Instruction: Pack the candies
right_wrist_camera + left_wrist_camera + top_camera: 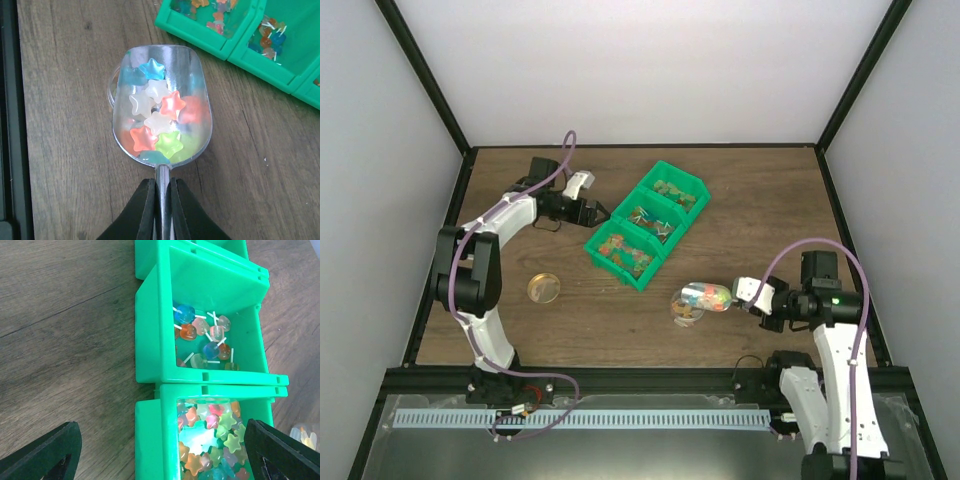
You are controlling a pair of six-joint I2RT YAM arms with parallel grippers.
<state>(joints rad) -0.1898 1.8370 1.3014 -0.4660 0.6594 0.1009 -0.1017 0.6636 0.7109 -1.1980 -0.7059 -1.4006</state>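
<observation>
Star-shaped candies (160, 120) in orange, white, green and blue fill the metal scoop (197, 85). My right gripper (162, 197) is shut on the scoop's handle. In the top view the scoop (705, 295) hangs level over a small clear jar (686, 312), whose rim (110, 90) peeks out at the scoop's left. More star candies (215, 435) lie in the nearest of three joined green bins (150, 340). My left gripper (161, 440) hovers open over that bin's left wall, one finger on each side, holding nothing.
The middle green bin holds small lollipops (205, 335). The bin row (612, 267) sits diagonally mid-table. A round gold lid (544, 288) lies on the wood to the left of the jar. Black frame rails run along the table's sides and near edge.
</observation>
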